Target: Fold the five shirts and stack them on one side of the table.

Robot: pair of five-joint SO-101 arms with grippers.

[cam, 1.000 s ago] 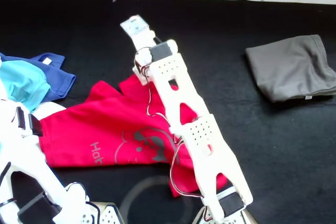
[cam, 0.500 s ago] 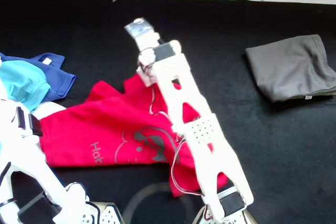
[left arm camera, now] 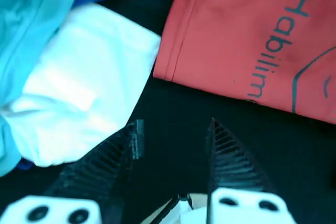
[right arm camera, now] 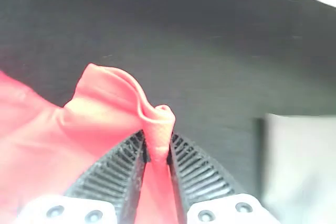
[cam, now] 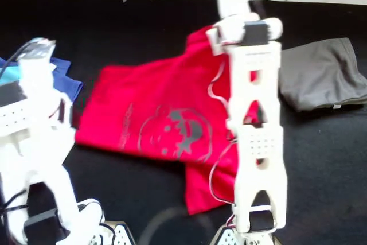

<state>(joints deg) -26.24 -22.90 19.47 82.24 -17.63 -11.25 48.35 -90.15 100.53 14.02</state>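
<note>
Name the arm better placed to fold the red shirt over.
Right. The right gripper has its jaws shut on a raised fold of the red shirt; the left gripper hangs open, holding nothing.

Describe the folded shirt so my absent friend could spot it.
On the black table, look to the high view's right edge, beyond the spread red shirt. The grey shirt lies alone there, the only one folded into a compact packet.
</note>
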